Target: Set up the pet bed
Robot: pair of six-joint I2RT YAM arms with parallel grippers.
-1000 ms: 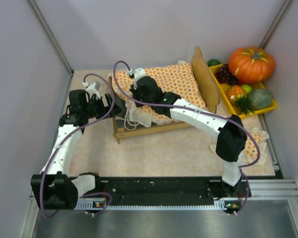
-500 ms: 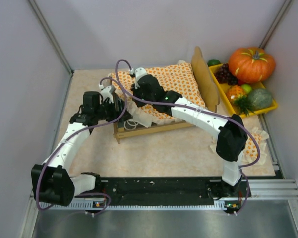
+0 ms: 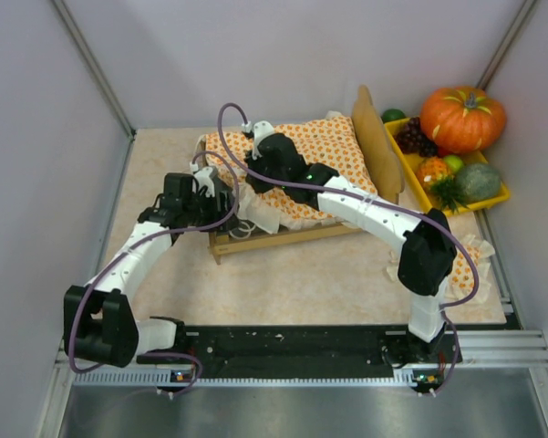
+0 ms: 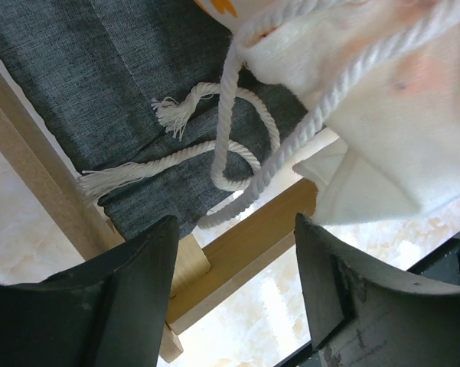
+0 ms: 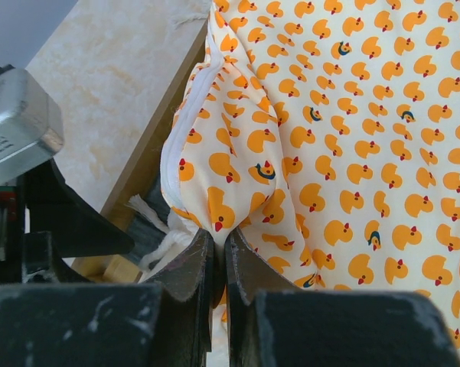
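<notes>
Bedspread [image 3: 333, 146] on pet bed [image 3: 283, 239], left corner bunched.
Right end effector [image 5: 218, 245] clamps bedspread; left end effector [image 4: 233, 256] apart; pillow [image 3: 465, 255] unplaced.

Your top camera looked down from behind over the whole table [image 3: 301, 274]. Your left wrist camera sat close, the pet bed [image 4: 252, 237] just beyond its fingers [image 4: 130, 298]. Your right one looked past its fingers [image 5: 184, 290] onto the bedspread [image 5: 352, 115]. All three shared the bed's foot end.

Both arms bend over the pet bed, left hand [image 4: 233, 252] with jaws apart, right hand [image 5: 220, 245] pinched shut on duck-print cloth [image 5: 352, 153].
</notes>
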